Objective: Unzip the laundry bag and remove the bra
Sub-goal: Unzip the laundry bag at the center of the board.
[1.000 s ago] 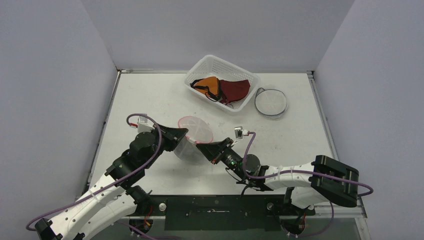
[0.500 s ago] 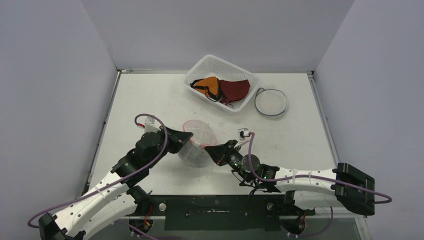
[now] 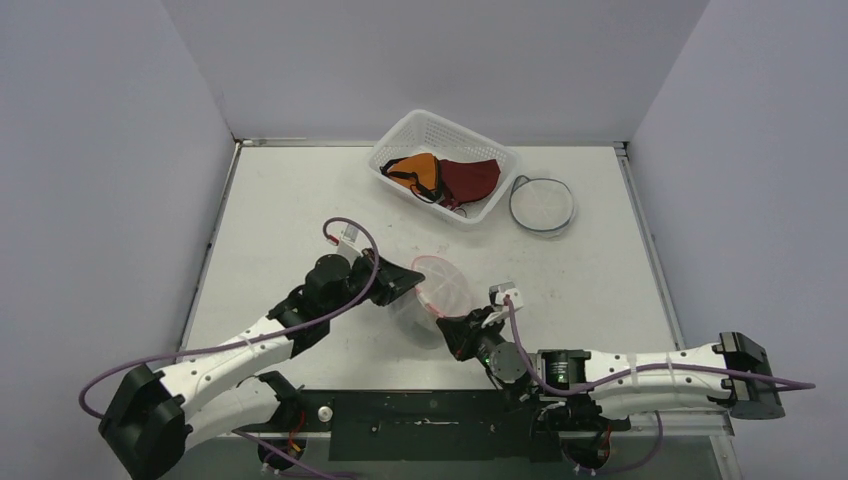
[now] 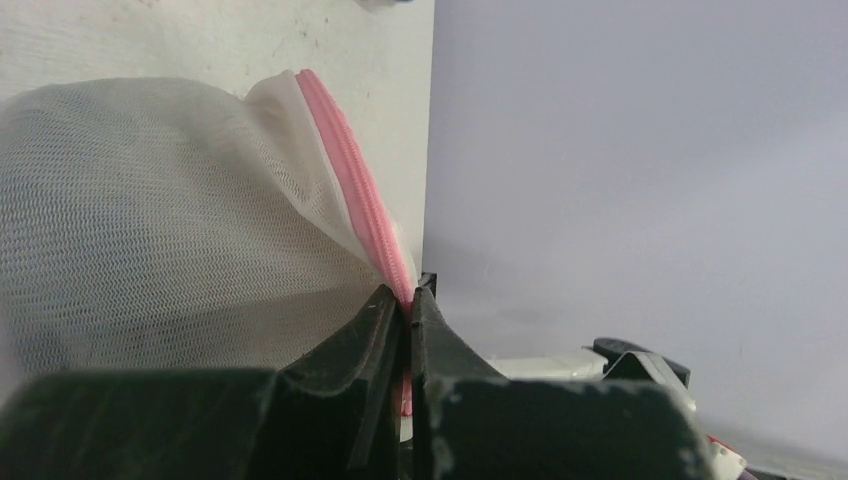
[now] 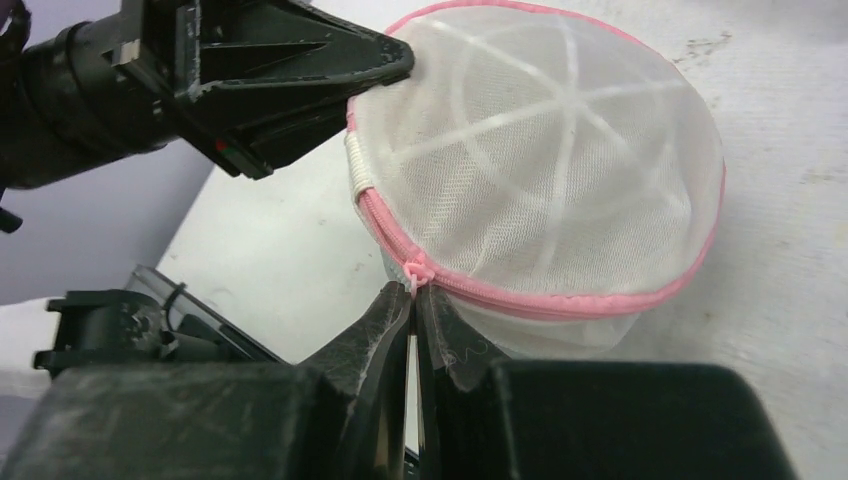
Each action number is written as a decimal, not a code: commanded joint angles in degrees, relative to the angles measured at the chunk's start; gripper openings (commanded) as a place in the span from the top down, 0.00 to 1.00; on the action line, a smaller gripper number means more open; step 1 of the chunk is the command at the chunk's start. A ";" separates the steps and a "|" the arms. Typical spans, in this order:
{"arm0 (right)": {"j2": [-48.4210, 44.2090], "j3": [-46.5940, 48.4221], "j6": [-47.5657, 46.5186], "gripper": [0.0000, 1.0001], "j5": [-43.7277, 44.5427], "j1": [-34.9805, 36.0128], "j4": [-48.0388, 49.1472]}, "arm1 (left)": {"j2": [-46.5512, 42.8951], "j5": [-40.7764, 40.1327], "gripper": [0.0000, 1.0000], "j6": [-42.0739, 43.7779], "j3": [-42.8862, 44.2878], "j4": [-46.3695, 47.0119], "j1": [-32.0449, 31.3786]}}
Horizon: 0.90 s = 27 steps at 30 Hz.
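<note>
The laundry bag (image 3: 436, 296) is a white mesh dome with a pink zipper round its rim, held up over the table's front middle. My left gripper (image 3: 413, 284) is shut on the bag's pink zipper edge (image 4: 352, 195) from the left. From the near side, my right gripper (image 5: 412, 292) is shut on the small pink zipper pull (image 5: 418, 270). In the right wrist view the bag (image 5: 545, 190) shows white ribs under the mesh, and the left gripper (image 5: 400, 62) pinches its top left rim. The bra is hidden; nothing coloured shows through the mesh.
A white basket (image 3: 401, 131) at the back holds an orange and a dark red garment. To its right lies a flat round mesh bag (image 3: 541, 203) with a dark rim. Side walls close in the table left and right.
Both arms have carried the bag to the right and slightly nearer the front edge. The right arm has stretched out low along the front. Both grips are unchanged.
</note>
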 commanded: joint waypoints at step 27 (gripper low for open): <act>17.08 7.67 -4.51 0.95 3.07 4.04 -0.43 | -13.79 3.89 0.09 4.41 -9.98 -8.00 -3.80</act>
